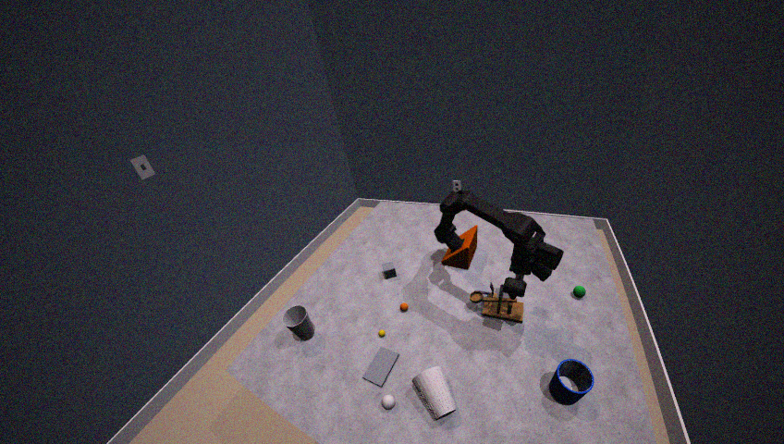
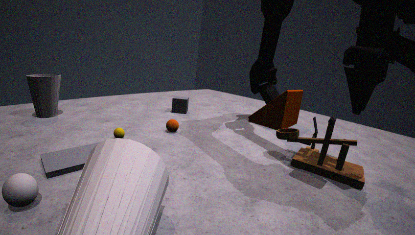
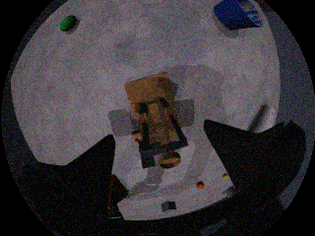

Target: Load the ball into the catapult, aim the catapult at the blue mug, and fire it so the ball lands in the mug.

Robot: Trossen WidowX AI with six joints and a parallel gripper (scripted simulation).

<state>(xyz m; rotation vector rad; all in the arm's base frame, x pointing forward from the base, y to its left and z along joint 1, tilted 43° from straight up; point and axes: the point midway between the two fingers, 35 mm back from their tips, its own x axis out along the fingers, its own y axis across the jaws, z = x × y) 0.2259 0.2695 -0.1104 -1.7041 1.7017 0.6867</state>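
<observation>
Wooden catapult [image 1: 502, 311] [image 2: 327, 167] [image 3: 150, 91] upright, arm aslant; blue mug [image 1: 562, 389] [image 3: 231, 16] upright, well apart from it
</observation>
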